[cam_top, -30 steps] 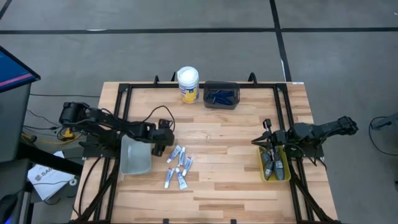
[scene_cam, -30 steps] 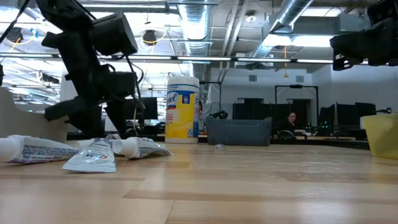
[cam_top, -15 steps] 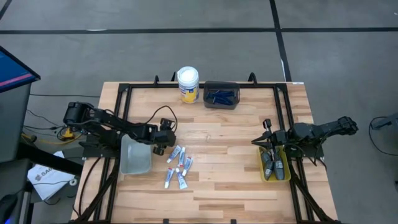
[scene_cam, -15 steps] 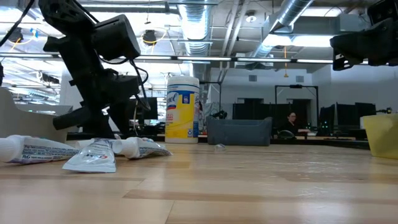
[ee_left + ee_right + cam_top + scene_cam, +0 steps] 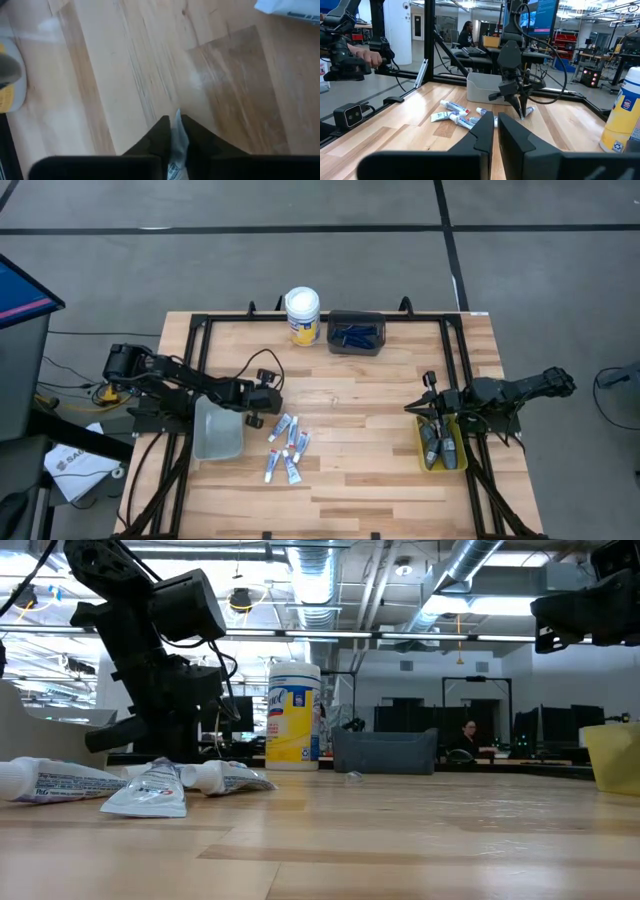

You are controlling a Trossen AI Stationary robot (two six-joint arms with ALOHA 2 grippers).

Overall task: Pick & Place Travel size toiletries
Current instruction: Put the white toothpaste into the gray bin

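Note:
Several small white-and-blue tubes (image 5: 288, 448) with red ends lie loose on the wooden table (image 5: 360, 480), left of its middle. My left gripper (image 5: 257, 418) slants down at the left edge of this heap, beside a pale tray (image 5: 218, 432), and is shut on one tube (image 5: 176, 142). Dark grey pods (image 5: 438, 446) lie in a yellow tray (image 5: 421, 450) at the right. Thin blue razors (image 5: 356, 333) fill a dark tray at the far edge. My right gripper (image 5: 430, 404) hovers level over the yellow tray's far end, shut and holding nothing. My left gripper pinches one white tube between its two fingers (image 5: 160, 135). The tube's thin flat end (image 5: 177, 119) pokes out just past the fingertips. The fingers come slanting down from the table's left. I cannot tell whether the tube is clear of the table.
A yellow jar with a white lid (image 5: 303, 313) stands at the far edge, left of the dark tray (image 5: 334, 340). A black frame (image 5: 200, 340) rims the table. Bare wood lies in the middle between the tubes and the yellow tray.
My left gripper has shut on one tube at the left edge of the heap and has tipped a little while staying in place. The other tubes lie as before.

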